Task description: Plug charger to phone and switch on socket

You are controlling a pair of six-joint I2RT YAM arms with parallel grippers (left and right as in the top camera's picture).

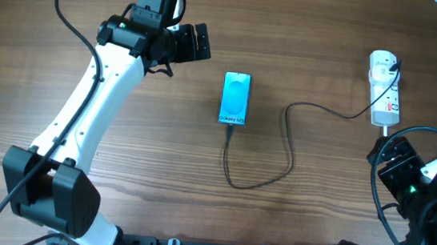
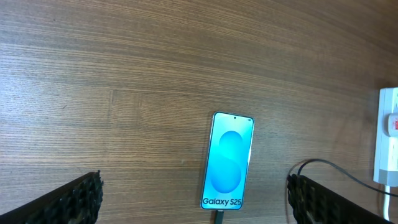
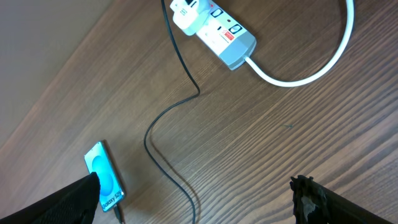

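Cropping socket (image 2: 388,137), charger (image 3: 197,92) tip indistinct

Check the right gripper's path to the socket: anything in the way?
Nothing upright. Between the open right gripper and the socket is table with cables on it. Only the socket's white cord curls off its near end, and the charger cable trails flat toward the phone.
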